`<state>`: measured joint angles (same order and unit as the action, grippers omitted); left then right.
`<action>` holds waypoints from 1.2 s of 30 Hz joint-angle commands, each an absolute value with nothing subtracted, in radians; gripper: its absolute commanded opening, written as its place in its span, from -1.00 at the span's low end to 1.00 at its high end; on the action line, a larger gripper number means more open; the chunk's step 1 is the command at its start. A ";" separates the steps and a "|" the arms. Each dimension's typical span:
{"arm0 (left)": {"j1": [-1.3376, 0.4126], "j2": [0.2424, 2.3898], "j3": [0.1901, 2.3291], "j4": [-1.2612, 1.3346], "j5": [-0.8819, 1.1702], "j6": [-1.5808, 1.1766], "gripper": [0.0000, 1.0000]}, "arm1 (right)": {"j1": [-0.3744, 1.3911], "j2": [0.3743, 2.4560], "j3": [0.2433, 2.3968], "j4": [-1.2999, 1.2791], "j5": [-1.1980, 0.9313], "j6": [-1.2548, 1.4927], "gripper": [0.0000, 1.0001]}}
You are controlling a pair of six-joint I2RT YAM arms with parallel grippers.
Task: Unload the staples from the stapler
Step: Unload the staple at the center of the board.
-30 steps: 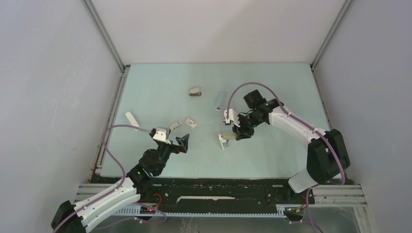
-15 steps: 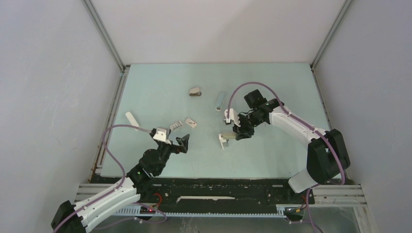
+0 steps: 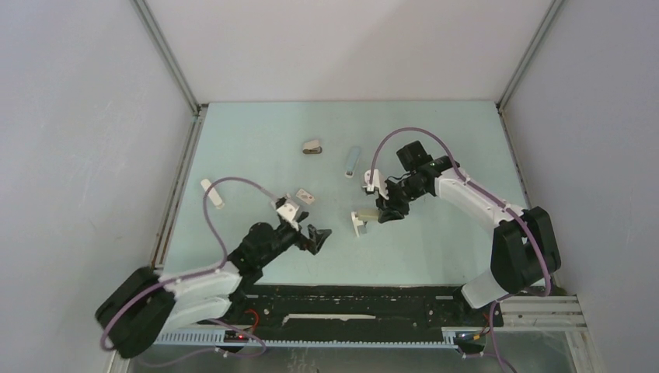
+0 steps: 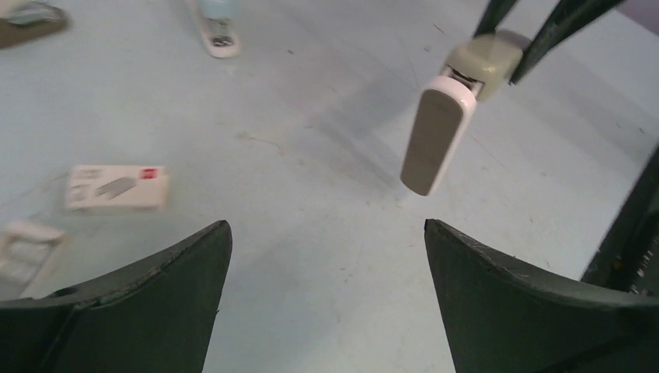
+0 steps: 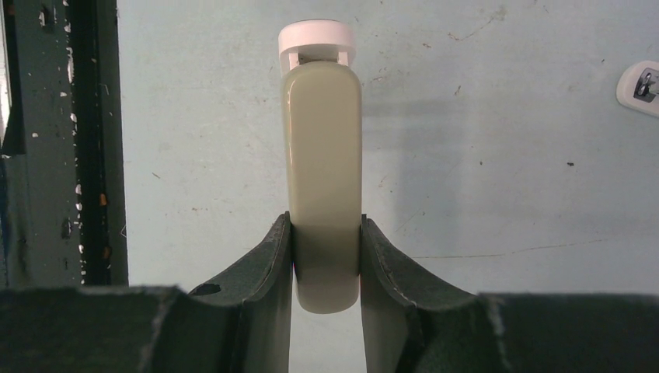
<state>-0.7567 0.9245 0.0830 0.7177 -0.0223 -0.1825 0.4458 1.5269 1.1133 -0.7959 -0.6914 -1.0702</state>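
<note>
The right tool (image 5: 324,225) clamps the olive stapler (image 5: 322,140) off the desk (image 4: 311,155), hinged open, likely so the wide-apart left tool (image 4: 326,225) can reach inside.

A robotics lab cell: white panels (image 3: 342,47) on aluminium struts (image 3: 165,56) box in a pale green tabletop (image 3: 249,140), with two cabled arms (image 3: 474,200) bolted at its near edge.

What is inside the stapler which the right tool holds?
The stapler in the right tool hangs open. Its white arm shows only a smooth face. The channel is hidden, so no staples can be seen.
</note>
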 commanded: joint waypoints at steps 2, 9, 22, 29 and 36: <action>-0.701 1.221 0.261 0.968 0.379 -0.172 1.00 | 0.425 1.474 1.116 -0.806 -0.780 -1.079 -1.00; -0.697 1.501 0.355 1.173 0.598 -0.129 1.00 | 0.412 1.467 1.116 -0.805 -0.803 -1.079 -1.00; -0.698 1.697 0.409 1.315 0.683 -0.125 0.81 | 0.401 1.427 1.116 -0.817 -0.869 -1.088 -1.00; -0.692 1.729 0.460 1.257 0.692 -0.099 0.58 | 0.401 1.421 1.116 -0.829 -0.893 -1.103 -1.00; -0.691 1.737 0.494 1.189 0.733 -0.101 0.08 | 0.394 1.431 1.117 -0.803 -0.869 -1.070 -1.00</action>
<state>-0.6971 1.7309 0.4557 1.2076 0.6933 -0.1291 0.4046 1.4544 1.1133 -0.8257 -0.8433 -1.0843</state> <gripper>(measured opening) 0.600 0.380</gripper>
